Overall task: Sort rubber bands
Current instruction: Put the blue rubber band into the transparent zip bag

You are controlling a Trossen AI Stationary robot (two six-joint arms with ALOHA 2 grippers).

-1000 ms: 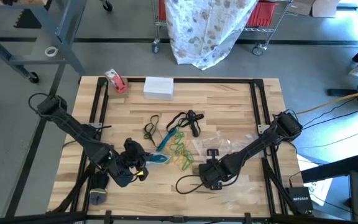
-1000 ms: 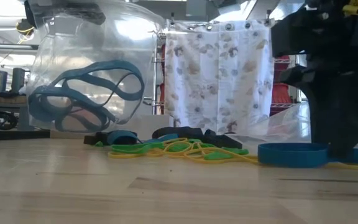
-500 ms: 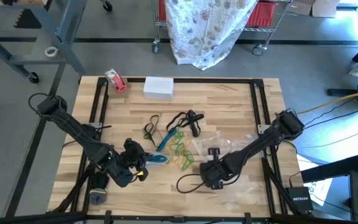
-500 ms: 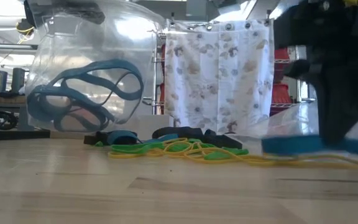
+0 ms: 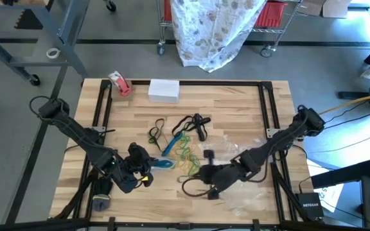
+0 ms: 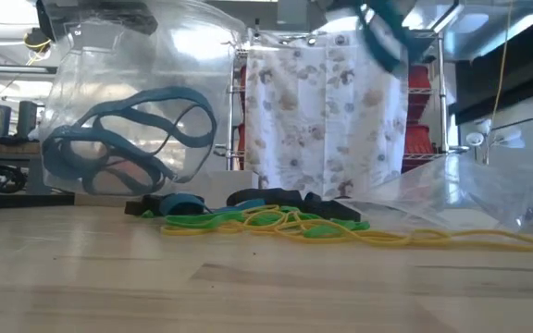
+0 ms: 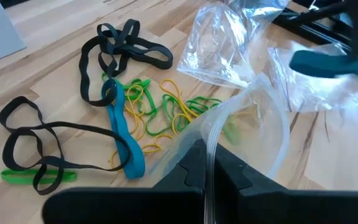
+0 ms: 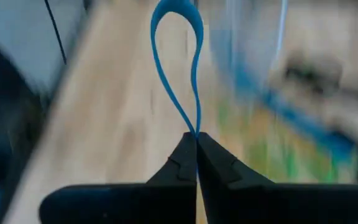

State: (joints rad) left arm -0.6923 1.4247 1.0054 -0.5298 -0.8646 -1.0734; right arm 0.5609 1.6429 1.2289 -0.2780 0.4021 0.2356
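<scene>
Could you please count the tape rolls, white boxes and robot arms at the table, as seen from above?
Tape roll: 1
White box: 1
Robot arms: 2, the left arm and the right arm
Total: 4

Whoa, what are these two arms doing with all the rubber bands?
They are sorting them by colour. The right pincer has pinched a blue band and carries it above the table. The left pincer holds a clear bag with blue bands already inside. A tangle of black, green and yellow bands lies mid-table.
</scene>
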